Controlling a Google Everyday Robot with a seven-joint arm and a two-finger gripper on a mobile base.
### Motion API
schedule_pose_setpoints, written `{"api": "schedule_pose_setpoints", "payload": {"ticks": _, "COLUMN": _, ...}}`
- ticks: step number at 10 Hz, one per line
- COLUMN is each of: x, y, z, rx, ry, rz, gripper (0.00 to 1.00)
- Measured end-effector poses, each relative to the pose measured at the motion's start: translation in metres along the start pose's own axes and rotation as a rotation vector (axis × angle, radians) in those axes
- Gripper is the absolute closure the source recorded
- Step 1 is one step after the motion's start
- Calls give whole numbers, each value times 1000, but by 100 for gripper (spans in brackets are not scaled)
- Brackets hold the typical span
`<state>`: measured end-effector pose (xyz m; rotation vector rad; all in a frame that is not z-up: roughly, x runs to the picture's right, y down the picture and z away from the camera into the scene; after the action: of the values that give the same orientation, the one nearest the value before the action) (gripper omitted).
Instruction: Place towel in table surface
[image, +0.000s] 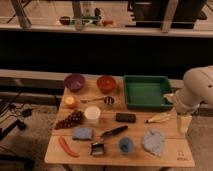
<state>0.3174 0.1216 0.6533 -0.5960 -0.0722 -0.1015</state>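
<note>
The towel (153, 141) is a crumpled light-blue cloth lying on the wooden table (167, 156) near its front right corner. My white arm (197, 89) comes in from the right edge, beside the table's right side. The gripper (183, 125) hangs down from it just past the table's right edge. It is right of the towel, slightly above it and apart from it.
A green tray (146, 91) stands at the back right, with a banana (160, 118) in front of it. Also on the table are a purple bowl (74, 81), orange bowl (106, 83), white cup (92, 114), grapes (70, 120), blue sponge (82, 133), brush (107, 136) and blue cup (126, 145).
</note>
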Motion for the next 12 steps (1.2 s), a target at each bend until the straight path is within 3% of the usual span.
{"api": "schedule_pose_setpoints", "payload": {"ticks": 5, "x": -8, "y": 21, "z": 38, "rx": -8, "ry": -34, "rz": -45, "gripper": 0}}
{"api": "schedule_pose_setpoints", "payload": {"ticks": 10, "x": -11, "y": 39, "z": 66, "rx": -80, "ry": -53, "rz": -91, "gripper": 0}}
{"api": "schedule_pose_setpoints", "payload": {"ticks": 12, "x": -11, "y": 39, "z": 66, "rx": -81, "ry": -52, "rz": -94, "gripper": 0}}
